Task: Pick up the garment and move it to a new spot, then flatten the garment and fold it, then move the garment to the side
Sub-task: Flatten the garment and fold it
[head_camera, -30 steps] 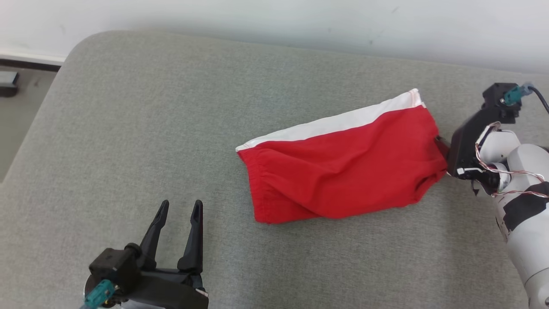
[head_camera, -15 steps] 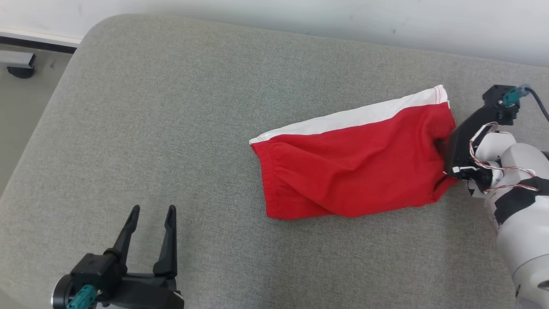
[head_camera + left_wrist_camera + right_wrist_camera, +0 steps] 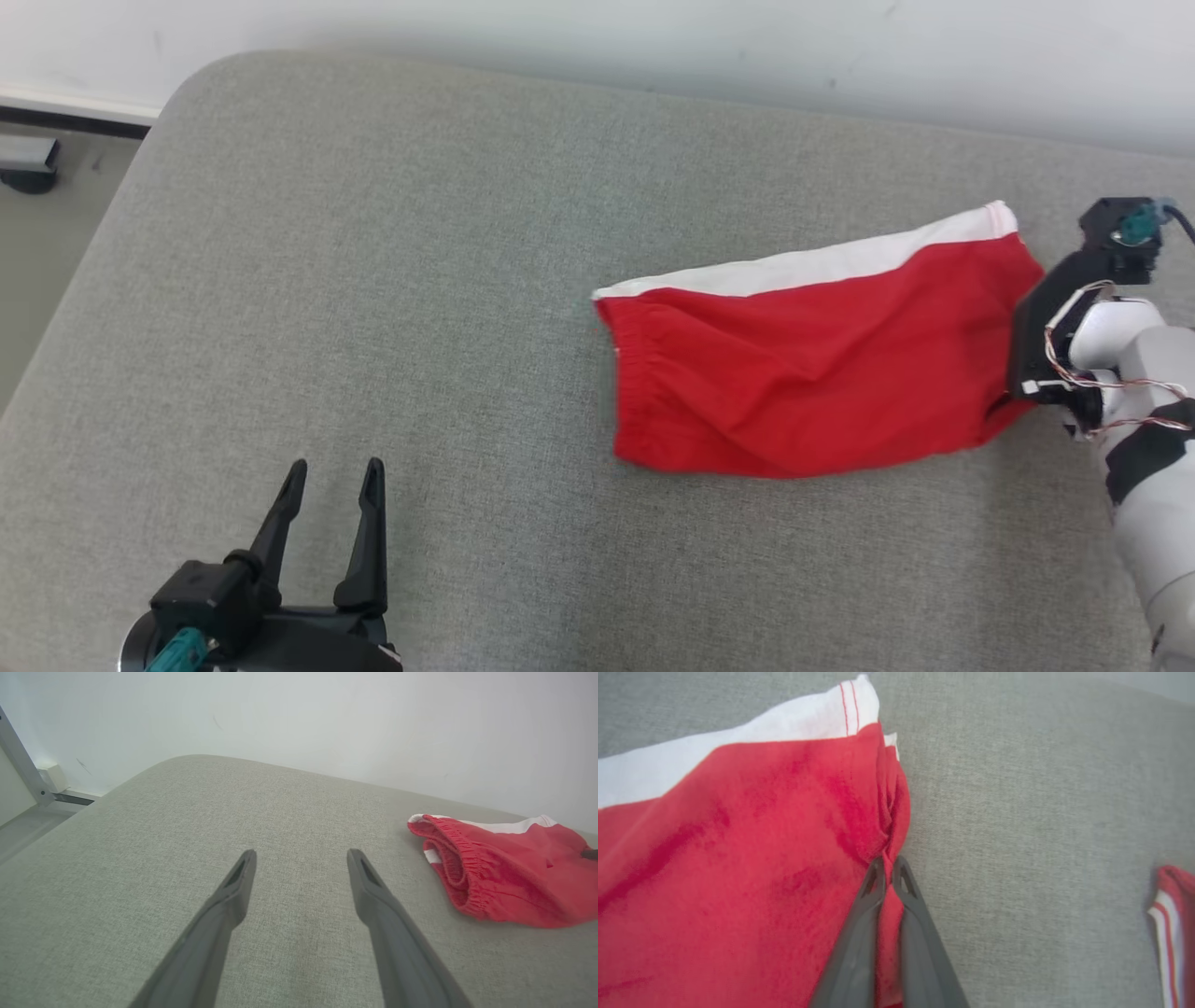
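The red shorts (image 3: 803,373) lie on the grey upholstered cushion (image 3: 373,280) in the right half of the head view, lengthwise across the frame, with a white stripe along their upper edge and the gathered elastic waistband at their left end; the cloth is rumpled, with soft folds across the middle; the right gripper (image 3: 1016,369) sits at the shorts' right end, at the right edge of the frame, its dark body hiding the fingers there; in the right wrist view the right gripper (image 3: 889,861) has its two fingers pressed together on a pinch of the red hem, just below the white band with red stitching, so the claw is clamped on the shorts (image 3: 738,858), and bare cushion (image 3: 1041,812) lies to the right of them; a small red-and-white fabric edge (image 3: 1169,924) shows at the lower right of that view, too little of it to tell what it is; the left gripper (image 3: 337,464) is at the lower left of the head view, fingers apart and pointing up the frame, well apart from the shorts; in the left wrist view the left gripper (image 3: 302,851) has its fingers spread above bare cushion (image 3: 187,812), with the waistband end of the shorts (image 3: 504,877) at the right; a white wall (image 3: 653,37) runs along the top.
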Tool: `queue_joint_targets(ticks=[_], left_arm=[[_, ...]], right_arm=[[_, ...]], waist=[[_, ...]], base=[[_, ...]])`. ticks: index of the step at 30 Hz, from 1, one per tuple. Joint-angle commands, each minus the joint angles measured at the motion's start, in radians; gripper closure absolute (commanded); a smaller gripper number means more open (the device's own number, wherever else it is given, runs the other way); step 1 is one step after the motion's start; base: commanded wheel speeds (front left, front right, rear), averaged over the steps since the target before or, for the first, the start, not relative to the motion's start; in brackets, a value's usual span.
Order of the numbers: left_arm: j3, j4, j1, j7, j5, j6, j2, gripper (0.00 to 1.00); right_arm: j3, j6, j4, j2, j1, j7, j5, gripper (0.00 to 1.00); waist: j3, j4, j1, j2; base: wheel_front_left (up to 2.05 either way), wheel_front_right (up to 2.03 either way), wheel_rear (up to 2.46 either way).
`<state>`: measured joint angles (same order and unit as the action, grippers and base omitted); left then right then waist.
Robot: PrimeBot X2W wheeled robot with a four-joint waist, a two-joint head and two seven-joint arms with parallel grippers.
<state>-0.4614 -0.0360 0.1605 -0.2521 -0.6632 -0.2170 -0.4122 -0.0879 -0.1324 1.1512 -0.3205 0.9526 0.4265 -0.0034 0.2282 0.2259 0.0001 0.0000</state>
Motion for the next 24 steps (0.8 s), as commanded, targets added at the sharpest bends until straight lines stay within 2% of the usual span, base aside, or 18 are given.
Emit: queue_joint_targets(ticks=[1, 10, 15, 19, 24], left_arm=[[-0.002, -0.003, -0.02, 0.003, -0.002, -0.002, 0.003, 0.0], [-0.012, -0.015, -0.059, 0.013, -0.027, -0.002, 0.009, 0.0], [-0.022, -0.025, -0.086, 0.017, -0.039, 0.001, 0.009, 0.0], [-0.025, -0.024, -0.097, 0.021, -0.044, -0.002, 0.009, 0.0], [-0.031, -0.018, -0.12, 0.029, -0.049, -0.01, 0.008, 0.0]], right_arm=[[-0.012, 0.003, -0.007, -0.006, -0.02, -0.011, -0.018, 1.0], [-0.122, 0.003, -0.111, -0.033, -0.114, -0.014, -0.201, 1.0], [-0.169, 0.003, -0.21, -0.005, -0.18, -0.001, -0.277, 1.0], [-0.153, 0.003, -0.266, 0.033, -0.209, -0.001, -0.299, 1.0], [-0.054, 0.003, -0.331, 0.125, -0.242, 0.027, -0.259, 1.0]], waist=[[-0.02, -0.013, -0.0001, 0.0], [-0.11, -0.047, -0.0001, 0.0], [-0.152, -0.053, -0.0001, 0.0], [-0.172, -0.057, -0.0001, 0.0], [-0.201, -0.06, -0.0001, 0.0]], base=[[0.0, 0.0, 0.0], [0.0, 0.0, 0.0], [0.0, 0.0, 0.0], [0.0, 0.0, 0.0], [0.0, 0.0, 0.0]])
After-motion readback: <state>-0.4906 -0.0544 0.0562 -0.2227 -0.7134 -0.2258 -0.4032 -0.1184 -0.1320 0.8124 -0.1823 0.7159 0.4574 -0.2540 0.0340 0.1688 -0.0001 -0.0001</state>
